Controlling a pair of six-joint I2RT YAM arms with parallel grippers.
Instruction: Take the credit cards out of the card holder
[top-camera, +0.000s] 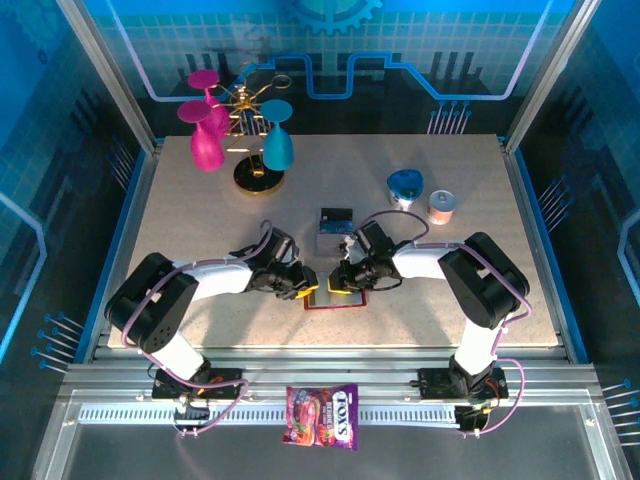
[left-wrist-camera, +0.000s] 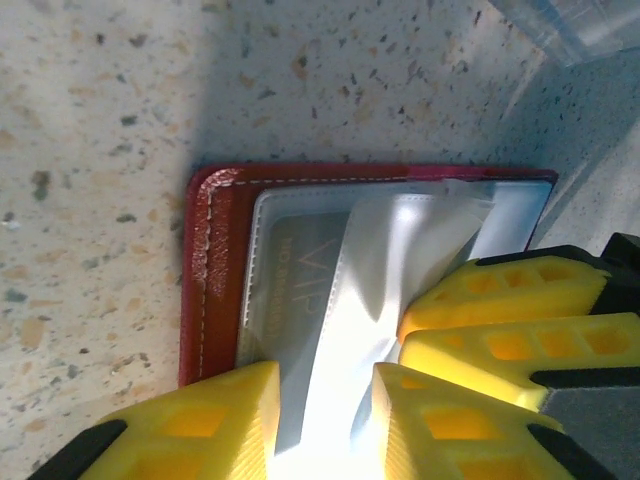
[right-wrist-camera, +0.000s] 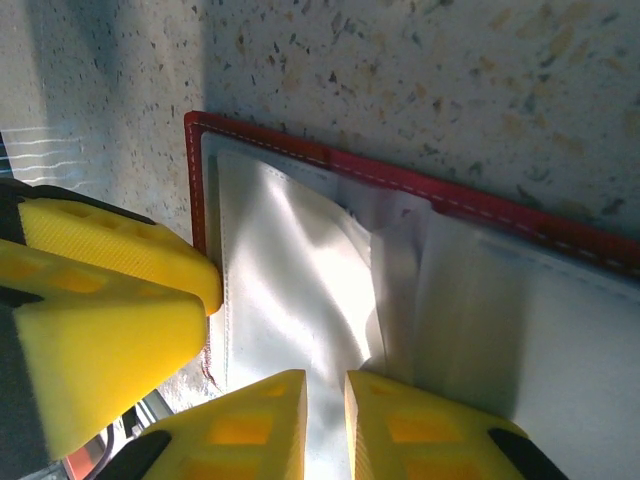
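The red card holder lies open on the table between both grippers, its red edge framing clear grey pockets. A pale card printed "VIP" sits inside a pocket. A dark card and a blue card lie in a clear box behind the holder. My left gripper stands over the holder's left side, jaws apart, with the wrinkled clear sleeve between them. My right gripper is part open at the card holder's lifted clear sleeve. The right fingers nearly touch my left ones.
A gold stand with pink and teal glasses is at the back left. A blue cup and a pink-and-white cup stand at the back right. A colourful candy bag lies on the front rail.
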